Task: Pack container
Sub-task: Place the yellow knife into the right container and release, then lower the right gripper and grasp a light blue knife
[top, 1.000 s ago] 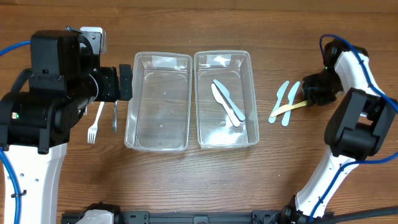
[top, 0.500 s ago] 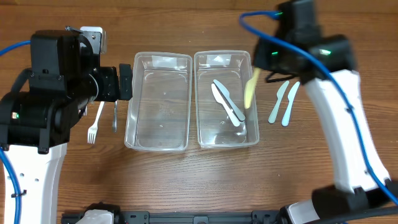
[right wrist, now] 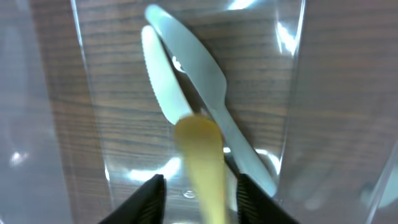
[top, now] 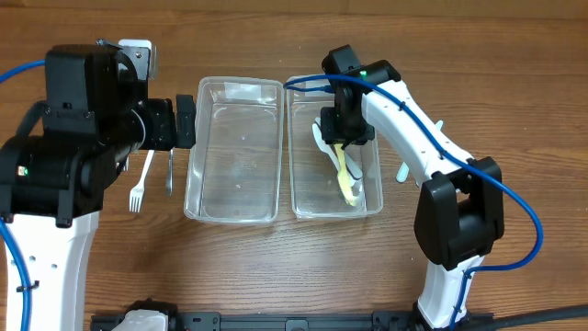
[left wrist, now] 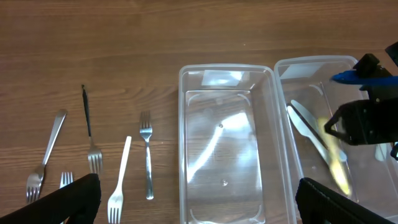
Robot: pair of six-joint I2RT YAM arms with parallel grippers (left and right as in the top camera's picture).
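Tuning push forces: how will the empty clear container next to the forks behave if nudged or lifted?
The empty clear container looks thin-walled and holds nothing, so it is probably light and would slide on the smooth wooden table. Its walls may flex if squeezed. It sits low and wide, so tipping seems unlikely.

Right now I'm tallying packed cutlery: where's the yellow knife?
Overhead view: the yellow knife is inside the right container, over the white knives, directly beneath the right gripper.
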